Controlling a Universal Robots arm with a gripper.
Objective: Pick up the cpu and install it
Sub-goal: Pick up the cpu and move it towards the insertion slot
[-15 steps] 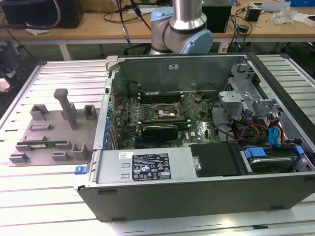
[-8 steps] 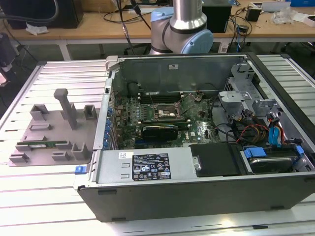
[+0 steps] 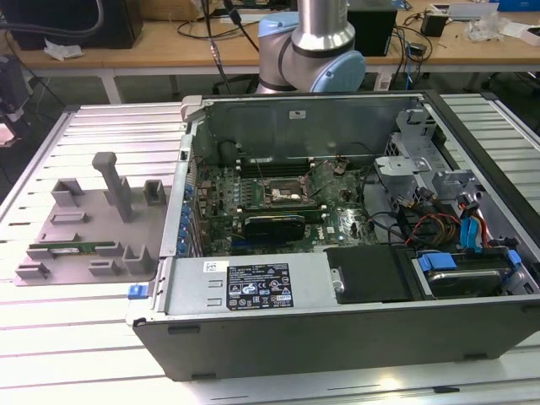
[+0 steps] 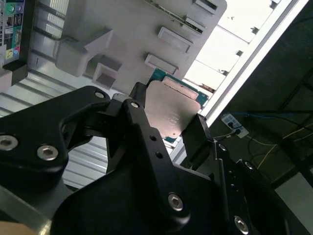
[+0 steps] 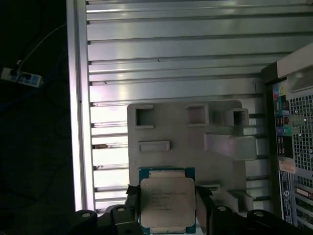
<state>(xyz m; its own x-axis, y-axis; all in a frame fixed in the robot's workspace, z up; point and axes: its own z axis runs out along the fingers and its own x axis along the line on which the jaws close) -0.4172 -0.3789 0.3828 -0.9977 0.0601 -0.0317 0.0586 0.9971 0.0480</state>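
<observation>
The cpu (image 5: pixel 166 203) (image 4: pixel 171 110) is a flat square chip with a shiny silver top and a green rim. My gripper (image 5: pixel 167 198) (image 4: pixel 168 122) is shut on it, with one black finger (image 5: pixel 132 196) (image 4: pixel 139 115) on each of two opposite edges. Both wrist views show the chip held up in the air over the grey moulded fixture tray (image 5: pixel 195 161) (image 4: pixel 122 29), near one edge of it. In the exterior view the black socket with a metal frame (image 3: pixel 283 192) sits on the motherboard inside the open computer case (image 3: pixel 337 321).
The grey fixture tray (image 3: pixel 84 219) lies on the slatted metal table (image 3: pixel 51 337) at the exterior view's left, with a green memory stick (image 3: pixel 72 249) in one slot. The arm's base (image 3: pixel 312 51) stands behind the case. Cables and drive bays (image 3: pixel 456 228) crowd the case's right side.
</observation>
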